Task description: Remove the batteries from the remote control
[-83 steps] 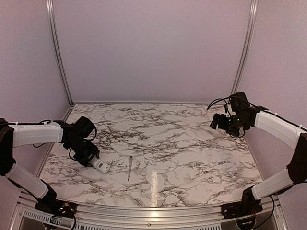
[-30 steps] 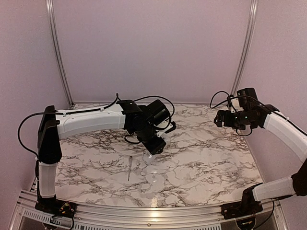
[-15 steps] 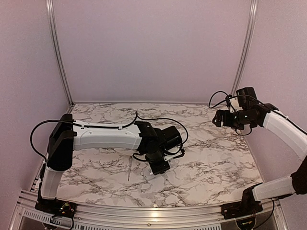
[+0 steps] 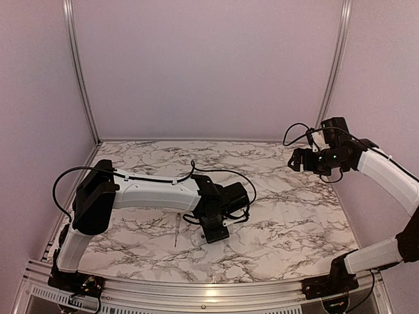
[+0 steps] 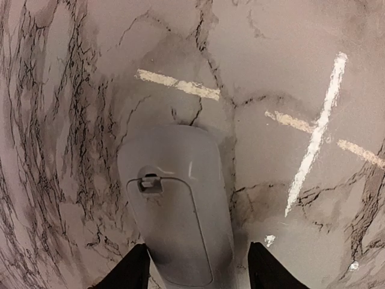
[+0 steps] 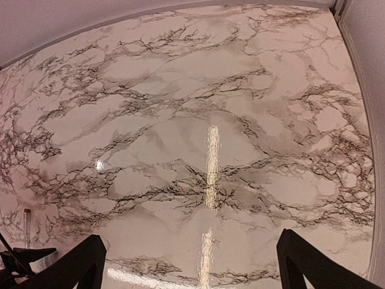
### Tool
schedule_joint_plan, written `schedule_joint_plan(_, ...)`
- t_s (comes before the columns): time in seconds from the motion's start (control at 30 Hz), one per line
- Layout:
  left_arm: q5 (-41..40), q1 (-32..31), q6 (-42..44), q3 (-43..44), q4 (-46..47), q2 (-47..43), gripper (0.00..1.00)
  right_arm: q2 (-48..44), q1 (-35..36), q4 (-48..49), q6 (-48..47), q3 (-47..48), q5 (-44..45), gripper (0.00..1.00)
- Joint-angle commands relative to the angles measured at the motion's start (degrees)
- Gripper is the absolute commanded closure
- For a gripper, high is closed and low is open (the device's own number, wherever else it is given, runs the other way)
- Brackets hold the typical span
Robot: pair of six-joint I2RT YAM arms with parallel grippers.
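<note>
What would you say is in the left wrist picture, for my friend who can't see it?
A white remote control, back side up, lies between the two dark fingers of the left tool at the bottom edge. Its battery cover is shut, with a small latch at the top. The marble table lies beneath, crossed by pale streaks.

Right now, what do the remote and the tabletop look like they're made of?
The remote looks like smooth matte pale plastic, with a moulded cover seam and latch. The tabletop looks like glossy marble-print laminate, given its reflections; real stone is possible.
</note>
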Motion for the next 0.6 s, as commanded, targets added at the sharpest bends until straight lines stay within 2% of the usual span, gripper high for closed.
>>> schedule_joint_plan(0.0,-0.1,-1.0,1.5,-1.2,1.8,-0.6,0.40,0.5,0.5,-1.2,-0.4,3.2,0.6,0.01)
schedule_joint_plan(0.2,2.8,-0.9,0.7,-1.7,3.3,-2.3,0.30,-0.1,0.5,-1.1,0.4,2.7,0.3,0.02)
schedule_joint_plan(0.37,1.2,-0.8,-1.3,-3.6,6.6,-7.6,0.21,-0.8,0.5,-1.0,0.9,2.5,0.2,0.02)
schedule_joint_plan(0.5,0.6,-0.5,-2.4,-7.6,7.2,-12.0,0.07,-1.3,0.5,-0.8,0.9,2.0,-1.2,0.02)
schedule_joint_plan(0.57,0.0,-0.5,-3.7,-10.9,8.0,-14.2,0.06,-1.7,0.5,-0.6,0.9,1.7,-2.5,0.02)
